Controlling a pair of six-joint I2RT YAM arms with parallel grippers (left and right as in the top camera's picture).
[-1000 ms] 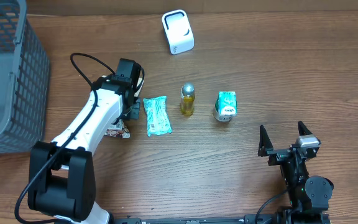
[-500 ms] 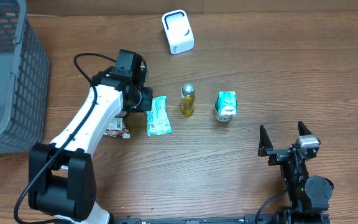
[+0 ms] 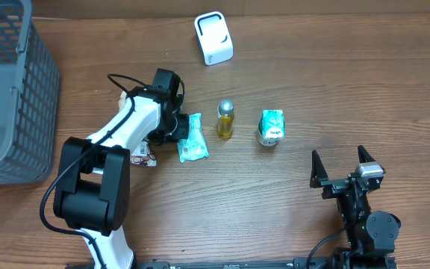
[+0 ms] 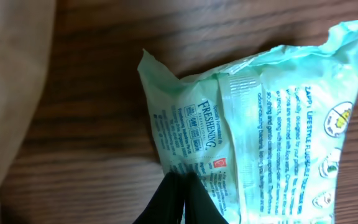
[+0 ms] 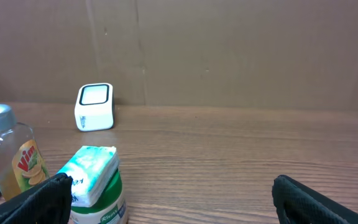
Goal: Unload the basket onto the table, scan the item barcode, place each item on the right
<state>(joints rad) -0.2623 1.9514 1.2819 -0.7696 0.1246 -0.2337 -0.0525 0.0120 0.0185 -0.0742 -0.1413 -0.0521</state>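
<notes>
Fingers (image 4: 174, 202) of my left arm are shut, empty, against the green packet (image 4: 260, 118), lying on the counter (image 4: 92, 124) beside the bottle (image 3: 225, 119); I'm judging this slick film is risking slipping out on lifting.

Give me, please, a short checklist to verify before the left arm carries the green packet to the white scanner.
1. Jaws of the left gripper shut on the edge of the green packet: not yet, they are shut on nothing.
2. Barcode side known: cannot tell; the left wrist view shows only printed text.
3. The white scanner standing, with bare table before it: ok.
4. The bottle apart from the packet: ok, but near.
5. The right gripper open and far from the route: ok.
</notes>
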